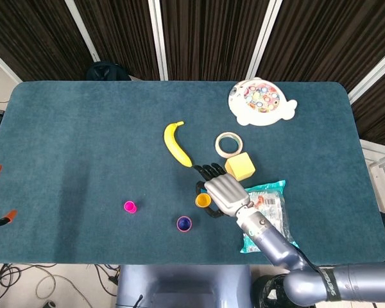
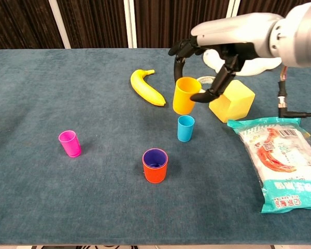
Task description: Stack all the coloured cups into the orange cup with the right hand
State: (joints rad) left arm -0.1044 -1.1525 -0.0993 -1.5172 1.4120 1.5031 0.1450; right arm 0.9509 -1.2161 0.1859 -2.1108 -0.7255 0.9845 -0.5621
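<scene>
My right hand (image 2: 220, 54) (image 1: 224, 192) grips a yellow-orange cup (image 2: 186, 96) (image 1: 203, 200) and holds it in the air, upright, just above and behind the blue cup (image 2: 185, 128). The blue cup stands on the table; in the head view the hand hides it. A red-orange cup (image 2: 155, 167) (image 1: 184, 224) with a purple cup nested inside it stands near the front edge. To the left stands a pink cup (image 2: 70, 143) (image 1: 130, 206), alone. My left hand is at the far left edge of the head view.
A banana (image 2: 146, 87) (image 1: 177, 144) lies behind the cups. A yellow block (image 2: 231, 100) (image 1: 240, 167) and a tape roll (image 1: 228, 144) sit right of it. A snack packet (image 2: 280, 161) lies at the front right, a white toy plate (image 1: 260, 101) at the back.
</scene>
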